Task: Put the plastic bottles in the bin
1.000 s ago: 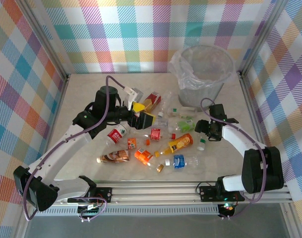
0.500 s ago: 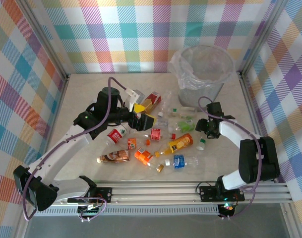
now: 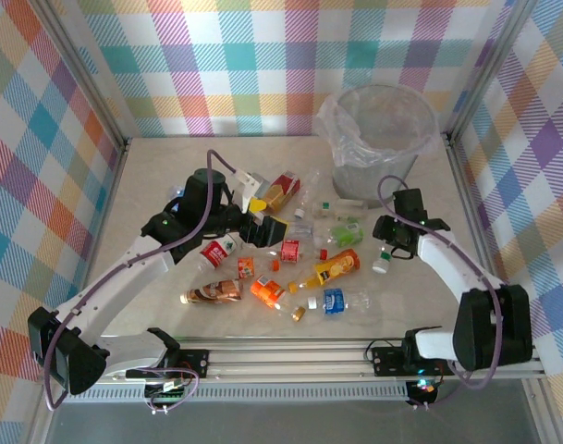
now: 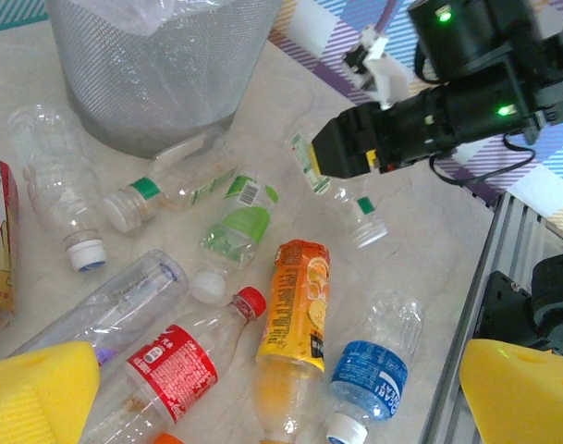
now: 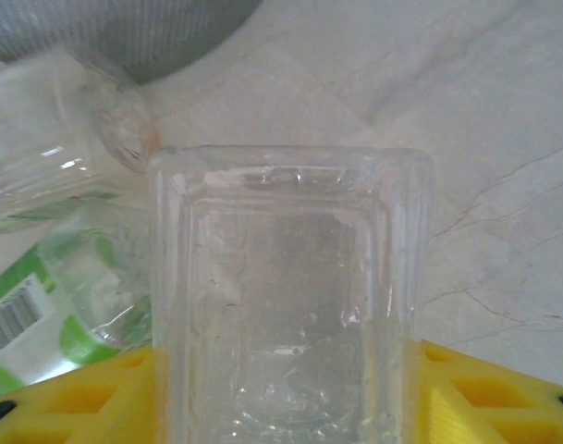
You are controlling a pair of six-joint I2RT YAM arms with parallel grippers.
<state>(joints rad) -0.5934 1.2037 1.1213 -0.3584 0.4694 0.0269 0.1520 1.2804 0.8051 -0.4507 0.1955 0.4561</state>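
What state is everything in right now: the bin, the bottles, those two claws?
bin: upright, open at the top
left gripper: open, holding nothing
right gripper: shut on clear bottle
clear bottle: clamped in right gripper
orange bottle: lying on its side
red-label bottle: lying down, cap on

A robot test cell in a lab: plaid cloth walls at 9, 12 and 3 o'clock box in a marble-look table, with an aluminium rail at 6 o'clock.
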